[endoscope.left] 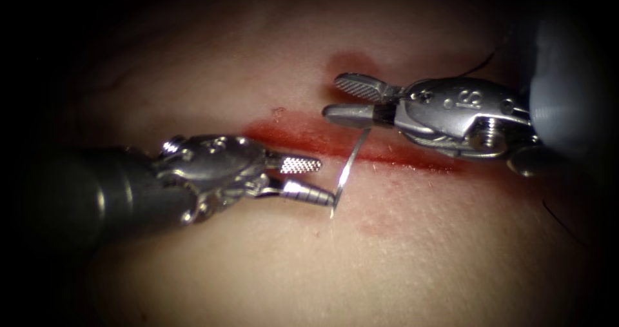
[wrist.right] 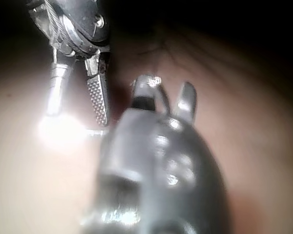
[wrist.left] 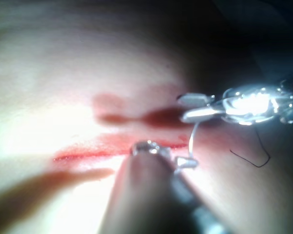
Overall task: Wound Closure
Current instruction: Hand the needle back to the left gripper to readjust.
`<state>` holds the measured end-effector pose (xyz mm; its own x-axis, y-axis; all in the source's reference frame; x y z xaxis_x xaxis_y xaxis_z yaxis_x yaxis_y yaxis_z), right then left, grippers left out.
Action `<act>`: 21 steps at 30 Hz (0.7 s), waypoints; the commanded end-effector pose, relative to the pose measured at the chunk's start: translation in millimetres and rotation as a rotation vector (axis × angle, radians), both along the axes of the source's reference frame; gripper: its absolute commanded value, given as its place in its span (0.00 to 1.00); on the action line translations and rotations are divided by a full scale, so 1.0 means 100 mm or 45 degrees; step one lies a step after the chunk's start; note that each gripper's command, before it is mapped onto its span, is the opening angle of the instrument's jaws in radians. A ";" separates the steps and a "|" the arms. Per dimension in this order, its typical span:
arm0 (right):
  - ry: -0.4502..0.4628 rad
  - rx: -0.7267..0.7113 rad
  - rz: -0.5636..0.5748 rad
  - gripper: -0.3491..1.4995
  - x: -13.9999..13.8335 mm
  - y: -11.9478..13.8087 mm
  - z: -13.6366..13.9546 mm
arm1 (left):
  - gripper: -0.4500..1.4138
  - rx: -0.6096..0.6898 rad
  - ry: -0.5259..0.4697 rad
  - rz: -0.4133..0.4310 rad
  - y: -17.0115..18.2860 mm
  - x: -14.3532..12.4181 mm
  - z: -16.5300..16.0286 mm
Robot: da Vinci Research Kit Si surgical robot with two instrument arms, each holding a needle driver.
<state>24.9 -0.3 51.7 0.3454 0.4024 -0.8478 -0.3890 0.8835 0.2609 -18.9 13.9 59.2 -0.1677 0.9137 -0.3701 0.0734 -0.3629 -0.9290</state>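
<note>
I am the robot, and I have two tools over one piece of tissue (endoscope.left: pixel 271 275) that bears one cut (endoscope.left: pixel 387 151), a red line running across the middle with red fluid (endoscope.left: pixel 348 62) pooled along it and in one patch above it.

At the left, my left tool (endoscope.left: pixel 311 180) reaches in with its two jaws parted. The upper jaw is free, its ribbed face showing. The lower jaw touches the one needle (endoscope.left: pixel 349 166) near its lower end, so nothing is clamped there.

In the middle, the needle stands as a thin bright curve crossing the cut. Its lower end is at the tip of my left tool's lower jaw; I cannot tell how deep it sits in the tissue, if it does at all. Its upper end rises to my right tool.

At the right, my right tool (endoscope.left: pixel 335 96) comes in with its two jaws also spread apart. The needle's upper end lies just beneath the lower jaw, not gripped.

Farther right, one dark thread (wrist.left: pixel 256 155) curls loose on the tissue.
</note>
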 end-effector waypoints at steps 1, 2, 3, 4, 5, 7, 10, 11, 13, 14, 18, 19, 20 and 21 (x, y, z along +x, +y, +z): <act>0.010 -0.016 0.028 0.00 0.000 0.001 0.006 | 0.55 0.000 -0.012 -0.006 -0.002 -0.007 0.005; 0.015 -0.028 0.049 0.00 -0.002 0.002 0.005 | 0.55 0.000 -0.018 -0.010 -0.003 -0.008 0.005; 0.014 -0.030 0.053 0.00 -0.002 0.002 0.004 | 0.55 0.000 -0.021 -0.012 -0.003 -0.010 0.004; 0.017 -0.031 0.055 0.00 -0.002 0.002 0.003 | 0.55 -0.001 -0.025 -0.014 -0.005 -0.011 0.003; 0.018 -0.031 0.054 0.00 -0.002 0.002 0.002 | 0.55 -0.001 -0.027 -0.011 -0.006 -0.012 0.003; 0.018 -0.029 0.055 0.00 -0.001 0.001 0.000 | 0.55 -0.002 -0.042 -0.012 -0.008 -0.016 0.002; 0.018 -0.028 0.056 0.00 0.000 0.001 -0.002 | 0.54 0.008 -0.080 -0.009 -0.015 -0.020 0.002; 0.018 -0.028 0.056 0.00 0.000 0.001 -0.002 | 0.54 0.009 -0.087 -0.001 -0.015 -0.021 0.001; 0.019 -0.028 0.055 0.00 -0.001 0.001 -0.002 | 0.54 0.010 -0.094 0.005 -0.013 -0.021 0.000; 0.019 -0.029 0.054 0.00 -0.001 0.000 -0.002 | 0.54 0.010 -0.095 0.000 -0.012 -0.022 0.000; 0.017 -0.029 0.056 0.00 0.000 0.001 0.000 | 0.54 0.010 -0.080 0.003 -0.008 -0.022 0.000; 0.017 -0.030 0.057 0.00 0.001 0.001 0.000 | 0.54 0.010 -0.081 0.004 -0.008 -0.021 0.000; 0.017 -0.031 0.056 0.00 0.002 0.000 0.000 | 0.54 0.011 -0.082 0.005 -0.008 -0.020 -0.001; 0.017 -0.031 0.056 0.00 0.002 0.000 0.000 | 0.54 0.011 -0.078 0.001 -0.007 -0.019 -0.002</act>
<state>24.5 0.0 51.0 0.3164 0.3958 -0.8621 -0.4271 0.8709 0.2431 -20.3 13.3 58.4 -0.1454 0.9164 -0.3730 0.1310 -0.3558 -0.9253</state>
